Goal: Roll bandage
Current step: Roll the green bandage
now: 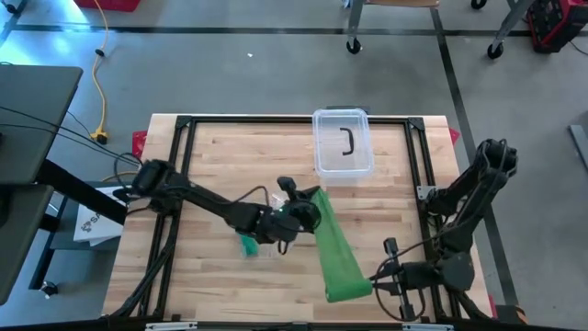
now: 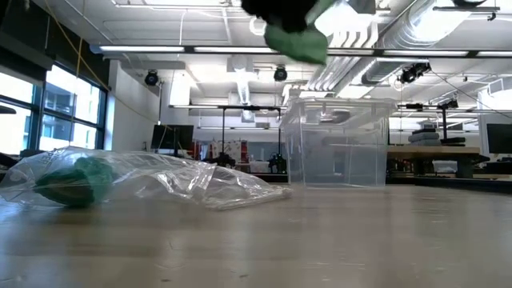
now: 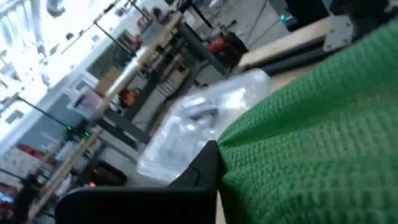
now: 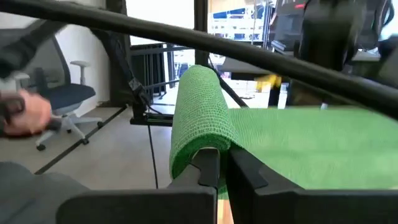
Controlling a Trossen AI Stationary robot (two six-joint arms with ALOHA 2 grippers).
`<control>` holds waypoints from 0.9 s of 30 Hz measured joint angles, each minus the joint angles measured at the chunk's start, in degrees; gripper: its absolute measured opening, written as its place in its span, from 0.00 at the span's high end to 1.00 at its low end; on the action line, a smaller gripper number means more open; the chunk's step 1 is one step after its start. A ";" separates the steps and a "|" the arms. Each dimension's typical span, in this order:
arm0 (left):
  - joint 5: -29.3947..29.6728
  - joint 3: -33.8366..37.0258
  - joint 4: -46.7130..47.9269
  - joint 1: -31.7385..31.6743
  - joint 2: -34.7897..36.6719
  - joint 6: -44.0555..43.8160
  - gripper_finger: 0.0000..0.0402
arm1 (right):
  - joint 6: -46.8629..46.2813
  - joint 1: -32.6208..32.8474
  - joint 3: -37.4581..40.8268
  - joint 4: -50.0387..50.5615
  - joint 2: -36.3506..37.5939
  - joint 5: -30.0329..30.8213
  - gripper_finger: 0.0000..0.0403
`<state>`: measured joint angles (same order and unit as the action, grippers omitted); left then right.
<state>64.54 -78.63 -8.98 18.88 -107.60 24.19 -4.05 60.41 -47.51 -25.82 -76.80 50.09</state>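
A green bandage spans slantwise from my left gripper near the table's middle to my right gripper at the near right. Both grippers are shut on it. In the right wrist view the bandage's near end is a rolled part, and the flat strip runs away from it. The low view shows the bandage high above the tabletop. My left gripper holds the bandage's far end, coming level from the table's left. In the left wrist view one dark finger lies at the cloth's edge; the other is hidden by the cloth. The bandage hangs clear of the table. My right gripper pinches the rolled near end between its two fingers, coming level from the table's right. The fingers lie along the roll's axis, across the strip. The roll is lifted clear of the table.
A clear plastic box with a black handle on its lid stands at the far middle. A clear plastic bag holding a green roll lies under the left arm, lying flat at the left in the low view. A black frame rims the table.
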 joint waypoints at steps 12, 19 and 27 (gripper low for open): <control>-1.08 0.04 -20.30 6.64 5.98 21.18 1.00 | -3.71 -4.00 0.00 -2.92 -6.07 -0.04 1.00; -8.55 -4.71 -26.84 9.74 5.98 26.92 1.00 | -10.82 -9.24 -0.09 3.41 -6.81 -2.70 1.00; -21.77 -9.03 -19.33 14.30 6.05 16.02 1.00 | -12.29 -12.97 -0.09 6.69 -5.35 1.97 1.00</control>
<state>42.77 -87.66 -28.31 33.18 -101.56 40.21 -16.35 47.44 -47.59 -19.13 -82.15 52.06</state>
